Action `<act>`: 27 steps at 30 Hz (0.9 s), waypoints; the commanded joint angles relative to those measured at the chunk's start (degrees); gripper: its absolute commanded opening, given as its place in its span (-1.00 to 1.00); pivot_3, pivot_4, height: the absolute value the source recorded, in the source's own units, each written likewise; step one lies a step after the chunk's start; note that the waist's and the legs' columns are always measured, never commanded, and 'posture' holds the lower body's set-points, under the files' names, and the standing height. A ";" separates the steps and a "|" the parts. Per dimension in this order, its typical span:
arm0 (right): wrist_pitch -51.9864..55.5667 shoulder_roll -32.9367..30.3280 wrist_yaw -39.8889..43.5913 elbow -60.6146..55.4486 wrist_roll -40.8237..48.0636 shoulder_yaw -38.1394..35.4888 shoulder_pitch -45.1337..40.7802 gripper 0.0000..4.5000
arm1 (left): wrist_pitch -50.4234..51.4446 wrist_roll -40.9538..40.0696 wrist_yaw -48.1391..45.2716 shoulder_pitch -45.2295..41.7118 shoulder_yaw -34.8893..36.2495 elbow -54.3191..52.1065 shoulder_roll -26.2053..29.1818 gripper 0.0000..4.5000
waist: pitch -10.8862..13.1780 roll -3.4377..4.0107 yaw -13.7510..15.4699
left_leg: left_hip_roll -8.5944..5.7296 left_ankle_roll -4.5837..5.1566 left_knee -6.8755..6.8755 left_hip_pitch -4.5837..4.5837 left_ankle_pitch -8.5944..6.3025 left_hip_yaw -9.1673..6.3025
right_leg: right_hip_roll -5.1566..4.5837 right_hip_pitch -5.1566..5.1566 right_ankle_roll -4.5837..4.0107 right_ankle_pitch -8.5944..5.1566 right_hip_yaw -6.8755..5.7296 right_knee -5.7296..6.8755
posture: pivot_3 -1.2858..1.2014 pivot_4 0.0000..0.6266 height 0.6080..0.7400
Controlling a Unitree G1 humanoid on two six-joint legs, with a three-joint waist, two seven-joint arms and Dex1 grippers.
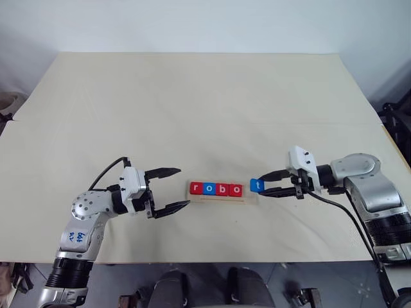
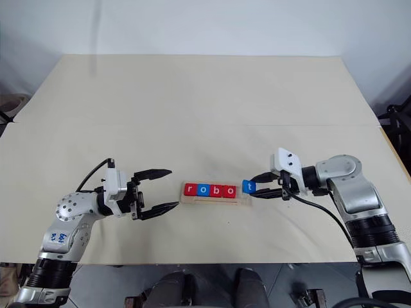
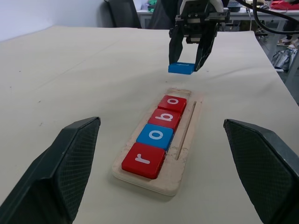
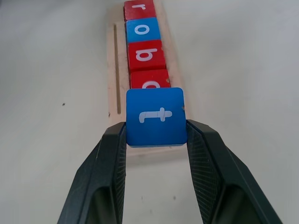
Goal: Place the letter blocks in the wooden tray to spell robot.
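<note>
Pinched by its 2 side edges in the right gripper (image 4: 156, 135), blue t block (image 4: 155, 115) seems light, rigid, slick near wooden tray (image 3: 187, 140); left gripper (image 1: 172, 188) gapes empty.

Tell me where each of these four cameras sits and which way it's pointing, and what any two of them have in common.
Left eye view: on the head, looking forward and down at the table; both arms show, left gripper open.
Right eye view: beside it, same scene, slightly offset.
Left wrist view: along the left gripper's fingers toward the wooden tray holding r, o, b, o, facing the right gripper.
Right wrist view: along the right gripper's fingers, which clamp the blue t block at the tray's open end.
Both wrist views share the tray and t block, from opposite ends.
</note>
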 commanded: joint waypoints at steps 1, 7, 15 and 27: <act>-0.50 0.56 -0.90 -0.47 -0.90 0.80 -1.23 -0.35 | -0.39 -0.59 -0.15 -0.82 0.52 -0.49 0.16 1.00 | 0.00 0.00 0.01 | 0.00 0.00 0.00 0.00 0.00 0.00 | 0.00 0.00 0.00 0.00 0.00 0.00 | 0.03 -0.52 1.00; -0.14 1.21 -1.13 0.81 -1.59 2.18 -2.36 -0.35 | -0.25 -0.68 0.20 0.02 1.05 -1.19 0.44 1.00 | 0.00 0.00 -0.02 | 0.00 0.00 0.00 0.00 0.00 0.01 | 0.01 -0.01 0.00 0.00 0.00 0.00 | 0.03 -0.52 1.00; -0.73 1.82 -1.20 1.61 -1.84 2.10 -2.82 0.41 | -0.23 -0.69 0.56 0.19 1.24 -1.40 0.57 1.00 | 0.00 0.00 -0.04 | 0.00 0.00 0.00 0.00 0.00 0.02 | 0.01 -0.01 0.00 0.00 0.00 0.00 | 0.03 -0.52 1.00; 3.14 -2.76 -0.39 -1.48 2.04 -2.91 0.45 0.26 | -0.31 -0.78 0.58 0.43 1.29 -1.46 0.57 1.00 | 0.00 0.00 0.02 | 0.00 0.00 0.00 -0.01 0.00 0.01 | 0.00 0.00 0.00 0.00 -0.01 0.00 | 0.03 -0.52 1.00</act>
